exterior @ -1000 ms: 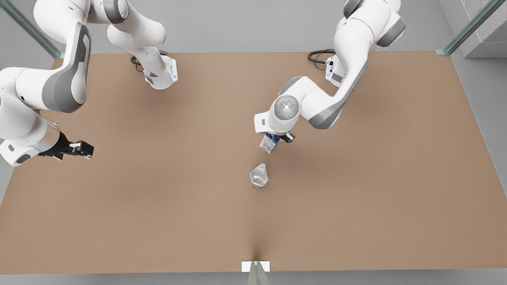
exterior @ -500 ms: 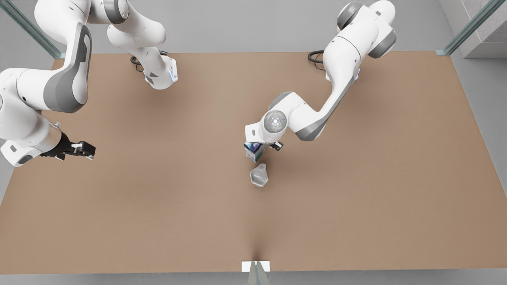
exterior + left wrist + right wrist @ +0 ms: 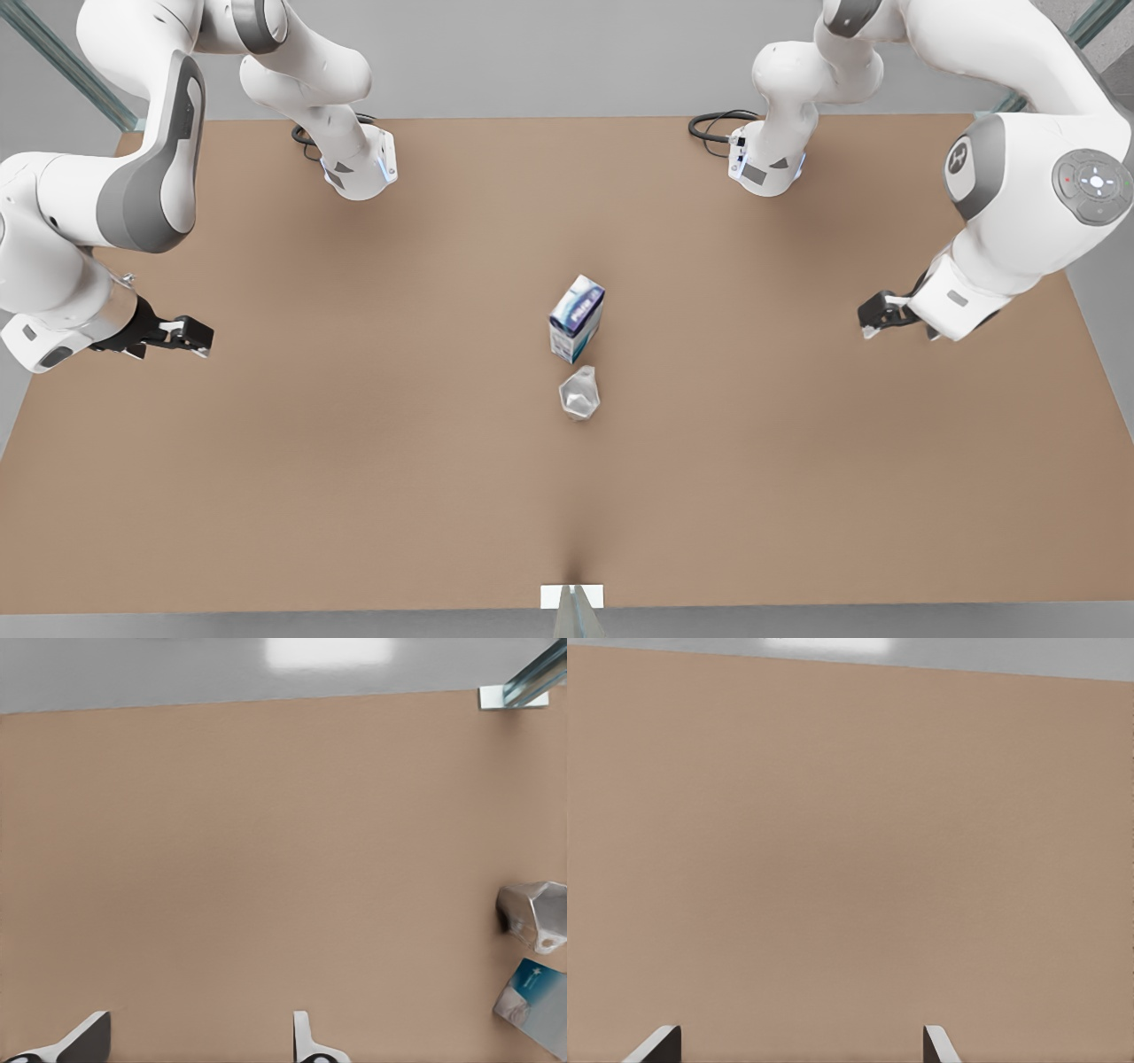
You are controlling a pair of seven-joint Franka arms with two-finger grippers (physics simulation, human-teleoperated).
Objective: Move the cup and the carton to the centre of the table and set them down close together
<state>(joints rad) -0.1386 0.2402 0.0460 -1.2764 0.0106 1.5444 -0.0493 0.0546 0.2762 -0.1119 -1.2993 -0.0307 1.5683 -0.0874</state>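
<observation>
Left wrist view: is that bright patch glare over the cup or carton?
Left wrist view: glare lies on the grey floor past the table, clear of cup and carton. Right wrist view: similar patch, same place. Front view: soft shadows only; left gripper and right gripper wait open, at that view's right and left.

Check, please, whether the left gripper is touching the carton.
Apart: in the front view, bare table lies between the left gripper and the carton.

Centre: carton (image 3: 576,318) and cup (image 3: 579,393) stand just apart, the gap probably too narrow for a finger.
Elsewhere: bare table (image 3: 354,461), open passage.
</observation>
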